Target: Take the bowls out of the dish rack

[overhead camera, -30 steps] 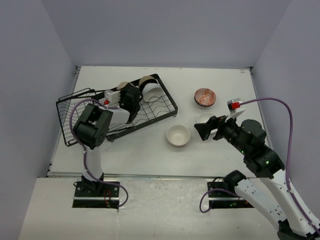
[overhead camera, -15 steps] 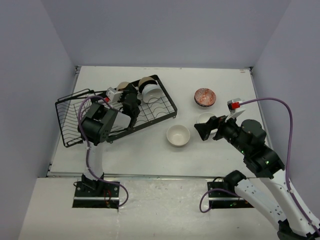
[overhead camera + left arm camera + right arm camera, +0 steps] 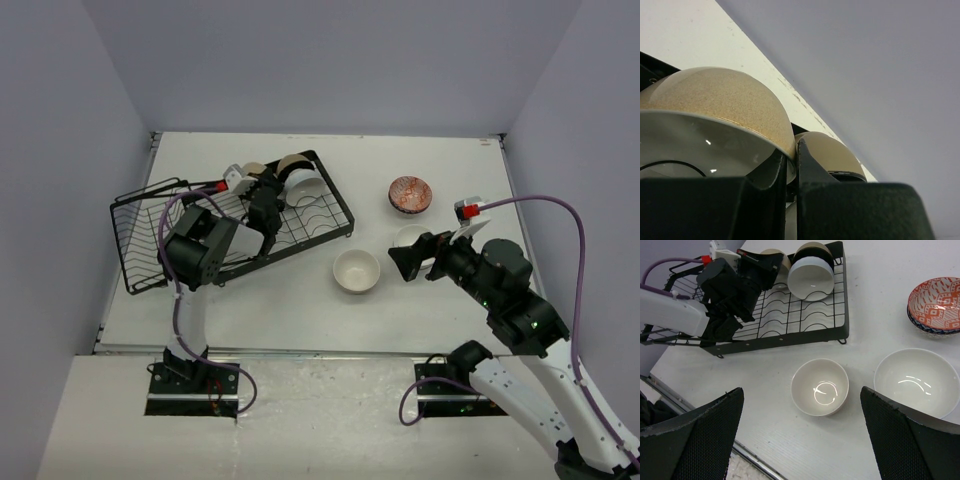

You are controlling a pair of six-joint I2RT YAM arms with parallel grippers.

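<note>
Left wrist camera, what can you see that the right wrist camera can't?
Only the left wrist: the speckles on a beige bowl, very close, its rim between the left gripper's fingers. Only the right wrist: the whole rack, and three bowls out on the table: a small white bowl, a big white bowl, a patterned bowl. Both: beige bowls standing in the rack.

No readable text, label or number appears anywhere.

One dish rack (image 3: 790,315) and six bowls (image 3: 820,386) show: three white, two beige, one patterned.
</note>
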